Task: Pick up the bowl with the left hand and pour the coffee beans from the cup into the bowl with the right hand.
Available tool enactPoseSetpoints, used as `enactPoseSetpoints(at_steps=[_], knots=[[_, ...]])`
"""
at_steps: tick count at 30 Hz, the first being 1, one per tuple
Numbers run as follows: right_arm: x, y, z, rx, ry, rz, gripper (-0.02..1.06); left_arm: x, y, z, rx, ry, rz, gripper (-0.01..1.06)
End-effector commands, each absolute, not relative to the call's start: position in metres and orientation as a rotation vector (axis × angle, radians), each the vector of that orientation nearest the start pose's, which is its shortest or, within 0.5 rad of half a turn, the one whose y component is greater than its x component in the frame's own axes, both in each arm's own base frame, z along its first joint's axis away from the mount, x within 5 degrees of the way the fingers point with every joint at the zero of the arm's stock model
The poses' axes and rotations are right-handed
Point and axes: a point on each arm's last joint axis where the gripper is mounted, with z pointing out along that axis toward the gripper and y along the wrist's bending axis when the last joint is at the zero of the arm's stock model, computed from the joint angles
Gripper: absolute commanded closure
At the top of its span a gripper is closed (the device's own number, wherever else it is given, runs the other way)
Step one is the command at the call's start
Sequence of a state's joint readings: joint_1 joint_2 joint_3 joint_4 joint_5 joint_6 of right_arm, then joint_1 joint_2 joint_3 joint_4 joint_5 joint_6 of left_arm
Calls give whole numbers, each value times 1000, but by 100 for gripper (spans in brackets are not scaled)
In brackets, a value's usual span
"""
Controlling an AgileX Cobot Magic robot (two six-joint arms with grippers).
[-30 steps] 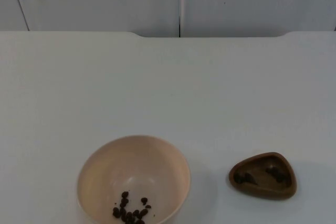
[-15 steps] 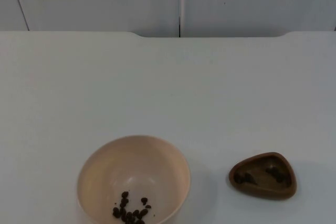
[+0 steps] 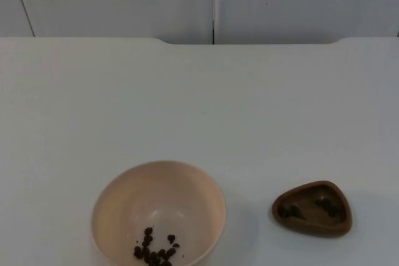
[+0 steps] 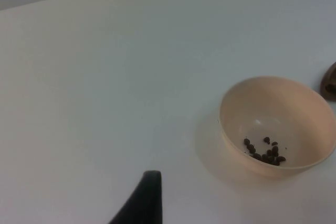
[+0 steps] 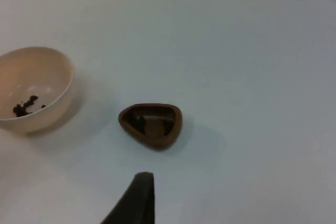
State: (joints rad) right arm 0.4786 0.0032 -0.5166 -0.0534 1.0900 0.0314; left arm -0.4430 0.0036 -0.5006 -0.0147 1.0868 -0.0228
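- Bowl: a cream-coloured bowl stands upright on the white desk, at the near edge of the top view and left of centre. It also appears in the left wrist view and the right wrist view.
- Coffee beans: a small cluster of dark beans lies at the bottom of the bowl, on its near side. The same cluster is seen from the left wrist and from the right wrist.
- Cup: a brown, rounded-triangular cup sits upright on the desk to the right of the bowl, near it but apart from it. Dark contents, apparently a few beans, lie inside. From the right wrist the cup shows whole; from the left wrist only its edge shows, beyond the bowl.
- Left pincer: one black fingertip stands over bare desk, well apart from the bowl and touching nothing. Whether the pincer is wide or narrow cannot be told.
- Right pincer: one black fingertip stands over bare desk, short of the cup and holding nothing. Its opening cannot be told either.
- Grey partition wall: closes off the far end of the desk.
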Motion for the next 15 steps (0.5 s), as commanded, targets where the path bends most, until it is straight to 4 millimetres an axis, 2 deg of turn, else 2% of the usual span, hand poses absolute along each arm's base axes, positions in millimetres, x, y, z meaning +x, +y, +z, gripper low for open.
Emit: enactPoseSetpoints(at_steps=[1,15], knots=[[-5,-6,280,-395,2017,214,-1,-5,0,275,427,2032,-319,0],[-7,-4,280,-84,2047,25,-1,-5,0,275,427,2032,-319,0]])
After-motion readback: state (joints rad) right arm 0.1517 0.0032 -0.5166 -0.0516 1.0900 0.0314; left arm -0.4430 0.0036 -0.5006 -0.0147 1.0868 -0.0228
